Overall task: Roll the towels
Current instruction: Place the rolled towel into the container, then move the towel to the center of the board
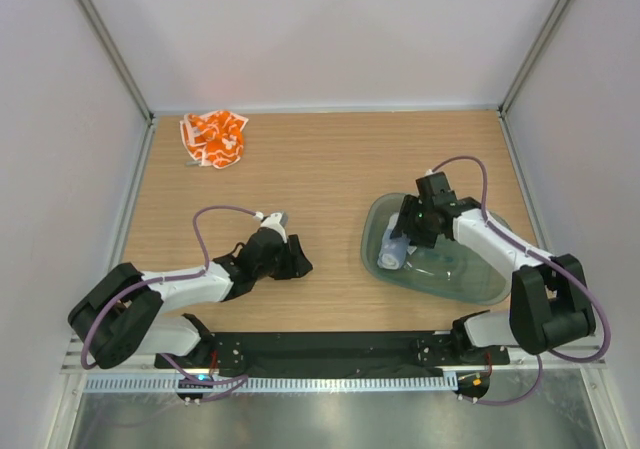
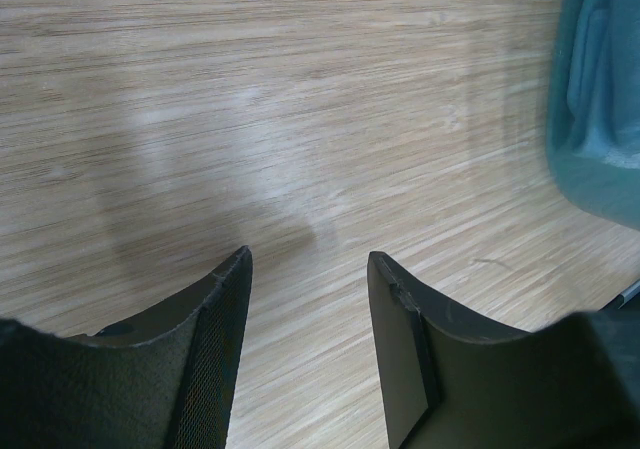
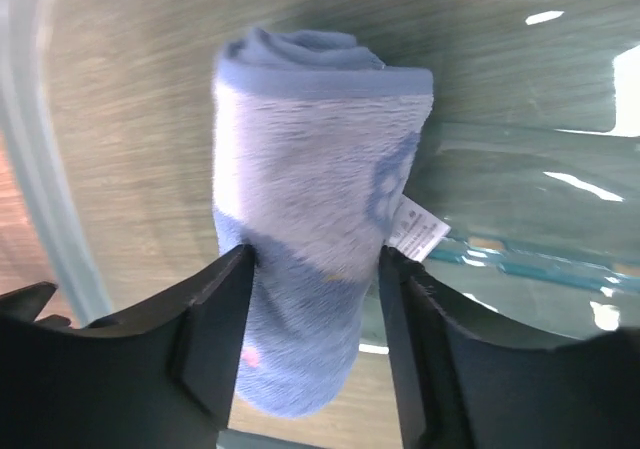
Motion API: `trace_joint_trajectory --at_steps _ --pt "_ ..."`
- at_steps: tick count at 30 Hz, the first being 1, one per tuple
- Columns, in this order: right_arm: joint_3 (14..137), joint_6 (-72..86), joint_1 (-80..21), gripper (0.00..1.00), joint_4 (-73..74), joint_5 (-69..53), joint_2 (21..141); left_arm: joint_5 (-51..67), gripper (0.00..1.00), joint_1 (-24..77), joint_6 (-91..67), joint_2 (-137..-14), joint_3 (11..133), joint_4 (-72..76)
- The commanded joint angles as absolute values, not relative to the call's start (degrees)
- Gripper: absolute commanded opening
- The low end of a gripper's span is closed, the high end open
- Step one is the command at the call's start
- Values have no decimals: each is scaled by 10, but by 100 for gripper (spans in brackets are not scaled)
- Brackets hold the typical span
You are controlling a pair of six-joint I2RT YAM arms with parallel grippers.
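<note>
Rolled blue towel (image 1: 393, 252) in tray (image 1: 470, 281); axis approx near-far.

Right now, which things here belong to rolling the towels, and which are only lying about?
For the job:
blue towel, rolled, between the fingers of the right gripper
orange-patterned towel, crumpled, far left corner

Lying about:
teal tray, holding the blue towel
wooden table

Plain pale walls (image 1: 330, 29) enclose a light wood-grain tabletop (image 1: 330, 159), a black strip (image 1: 330, 344) along its near edge.
</note>
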State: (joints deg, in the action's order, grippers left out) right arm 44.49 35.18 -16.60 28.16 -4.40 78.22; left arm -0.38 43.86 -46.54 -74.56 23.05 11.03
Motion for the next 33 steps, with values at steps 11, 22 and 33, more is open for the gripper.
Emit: trace_joint_trajectory --at_steps 11,22,33 --pt "562 319 -192 71 424 -23 712 -16 52 439 -468 -742 213 91" --pt "678 378 -374 54 402 -12 805 -31 52 439 -473 -726 200 91" --pt "694 398 -432 48 368 -11 979 -87 51 439 -495 -622 191 16"
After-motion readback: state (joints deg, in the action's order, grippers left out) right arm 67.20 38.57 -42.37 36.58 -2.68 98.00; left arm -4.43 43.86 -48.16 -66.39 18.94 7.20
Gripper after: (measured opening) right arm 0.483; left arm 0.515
